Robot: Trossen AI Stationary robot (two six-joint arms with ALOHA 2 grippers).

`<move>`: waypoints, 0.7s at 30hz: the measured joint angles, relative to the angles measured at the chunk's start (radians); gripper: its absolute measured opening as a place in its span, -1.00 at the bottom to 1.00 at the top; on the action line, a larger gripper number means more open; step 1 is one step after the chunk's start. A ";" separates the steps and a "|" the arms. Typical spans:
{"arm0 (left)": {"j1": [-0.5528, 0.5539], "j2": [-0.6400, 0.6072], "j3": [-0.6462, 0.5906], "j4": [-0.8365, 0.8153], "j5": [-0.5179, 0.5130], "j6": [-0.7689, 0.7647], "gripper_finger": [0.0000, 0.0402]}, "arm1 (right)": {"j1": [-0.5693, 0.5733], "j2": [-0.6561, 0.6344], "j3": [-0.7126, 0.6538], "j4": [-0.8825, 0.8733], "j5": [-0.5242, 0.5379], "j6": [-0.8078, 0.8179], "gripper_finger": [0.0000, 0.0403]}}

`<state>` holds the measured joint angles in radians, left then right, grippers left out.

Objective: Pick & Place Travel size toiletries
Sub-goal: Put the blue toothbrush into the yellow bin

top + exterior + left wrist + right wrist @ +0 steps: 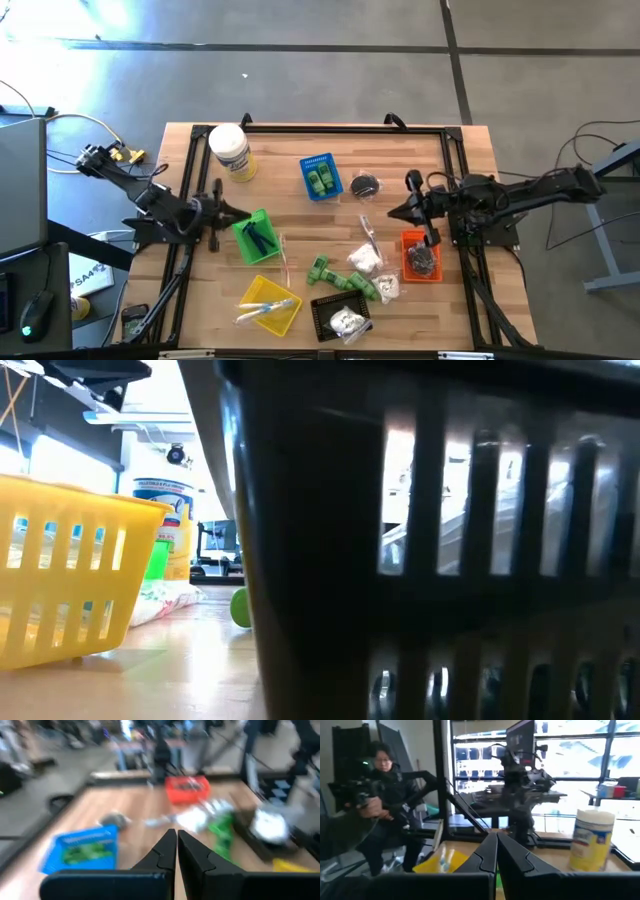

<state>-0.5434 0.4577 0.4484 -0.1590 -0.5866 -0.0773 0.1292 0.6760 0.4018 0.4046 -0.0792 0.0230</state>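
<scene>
Wooden tabletop. White jar lies near far left corner. Blue basket far centre, small black piece just beside it. Green basket left side, orange basket right side. Yellow basket and black basket at near edge. Green bottles, white packets loose between them.

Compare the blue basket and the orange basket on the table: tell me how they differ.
The blue basket lies toward the table's far middle and holds bright green bottles; the orange basket sits toward the right side, beside the right gripper, and holds dark pieces. Both are small rectangular mesh baskets lying flat on the wooden table.
</scene>
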 joint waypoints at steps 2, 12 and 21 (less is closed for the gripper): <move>0.000 0.052 -0.001 -0.014 0.050 -0.021 -0.94 | -0.021 -0.025 -0.060 0.063 -0.002 -0.001 -0.99; -0.052 0.448 0.180 -0.194 0.146 -0.274 -0.94 | -0.132 -0.052 -0.183 0.170 -0.085 0.033 -0.99; -0.251 0.885 0.647 -0.596 0.180 -0.592 -0.78 | -0.178 -0.052 -0.186 0.139 -0.077 0.062 -0.99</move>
<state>-0.7946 1.3428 1.0959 -0.7549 -0.4066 -0.6696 -0.0489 0.6240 0.2153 0.5433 -0.1563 0.0849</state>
